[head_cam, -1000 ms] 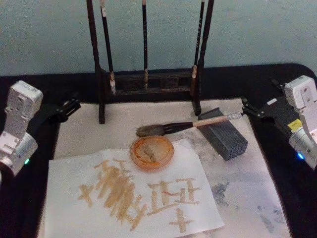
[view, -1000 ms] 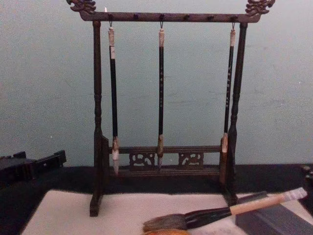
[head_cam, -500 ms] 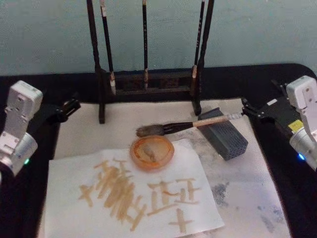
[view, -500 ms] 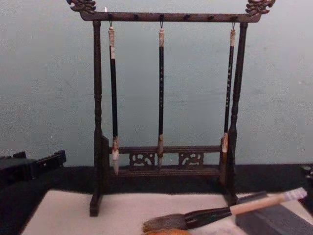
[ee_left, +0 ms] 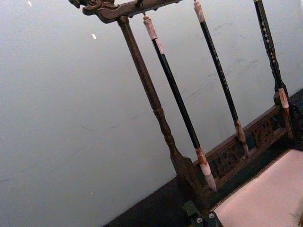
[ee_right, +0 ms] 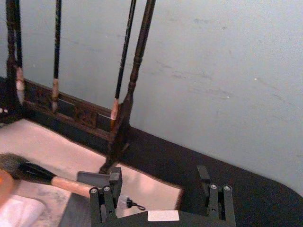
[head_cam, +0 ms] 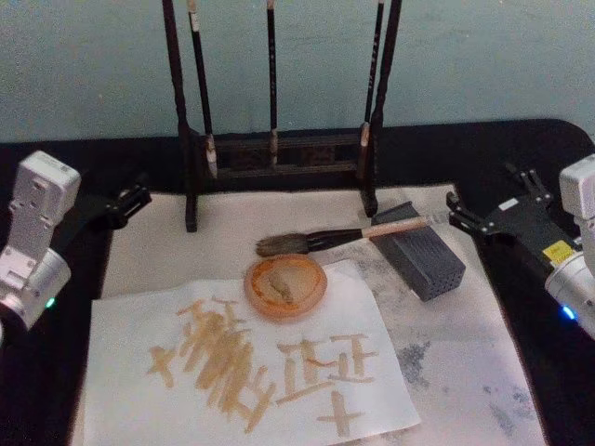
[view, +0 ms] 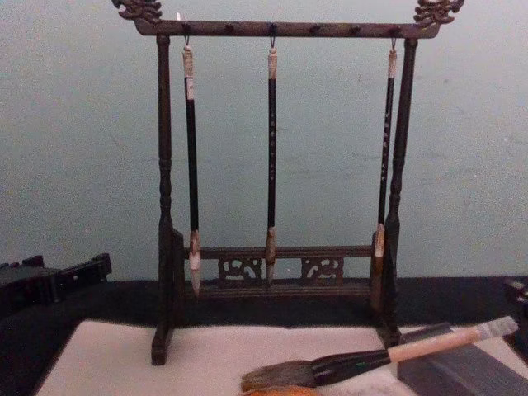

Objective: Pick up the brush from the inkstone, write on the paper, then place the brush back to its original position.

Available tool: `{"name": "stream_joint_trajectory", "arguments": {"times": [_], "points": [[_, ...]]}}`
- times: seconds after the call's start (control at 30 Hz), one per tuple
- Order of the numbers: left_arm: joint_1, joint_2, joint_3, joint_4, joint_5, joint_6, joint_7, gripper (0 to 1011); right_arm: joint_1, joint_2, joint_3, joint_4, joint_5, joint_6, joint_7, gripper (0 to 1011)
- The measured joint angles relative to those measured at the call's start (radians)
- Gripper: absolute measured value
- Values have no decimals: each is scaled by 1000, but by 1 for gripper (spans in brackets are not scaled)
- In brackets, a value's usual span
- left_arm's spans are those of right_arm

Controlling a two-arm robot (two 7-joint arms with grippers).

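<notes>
The brush (head_cam: 349,234) lies with its pale handle across the dark grey inkstone (head_cam: 429,260) and its bristles lean down toward the paper (head_cam: 232,223), a large cream sheet. My right gripper (head_cam: 482,193) hovers open just right of the handle's end, holding nothing. In the right wrist view its gripper (ee_right: 158,172) stands wide open, with the brush (ee_right: 61,182) and inkstone (ee_right: 78,208) beside one finger. The chest view has the brush (view: 371,356) resting on the inkstone (view: 462,371). My left gripper (head_cam: 135,198) is parked open at the paper's far left corner.
A dark wooden rack (head_cam: 279,153) with three slim hanging brushes stands at the back of the paper. An orange dish (head_cam: 285,286) sits in front of the bristles. A whiter sheet (head_cam: 251,358) with tan strokes covers the front left.
My right gripper has shifted slightly toward the front, still close to the handle's end. The brush and the inkstone have stayed put, and the left arm has barely moved.
</notes>
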State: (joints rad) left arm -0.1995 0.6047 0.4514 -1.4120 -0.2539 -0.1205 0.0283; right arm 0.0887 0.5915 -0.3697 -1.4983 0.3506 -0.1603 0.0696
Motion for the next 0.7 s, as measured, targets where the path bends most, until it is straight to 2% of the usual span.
{"name": "stream_joint_trajectory", "arguments": {"times": [0.1, 0.23, 0.47, 0.53, 0.7], "points": [[0, 0, 0, 0, 0, 0, 0, 1002, -14, -7, 8, -6, 13, -12, 12, 1001], [0, 0, 0, 0, 0, 0, 0, 1000, -33, -25, 21, -7, 52, -33, 46, 1002], [0, 0, 0, 0, 0, 0, 0, 1002, -51, -67, 40, 14, 136, -51, 114, 1001], [0, 0, 0, 0, 0, 0, 0, 1002, -58, -86, 51, 26, 183, -51, 151, 1001], [0, 0, 0, 0, 0, 0, 0, 1002, -68, -106, 64, 32, 225, -48, 182, 1001]]}}
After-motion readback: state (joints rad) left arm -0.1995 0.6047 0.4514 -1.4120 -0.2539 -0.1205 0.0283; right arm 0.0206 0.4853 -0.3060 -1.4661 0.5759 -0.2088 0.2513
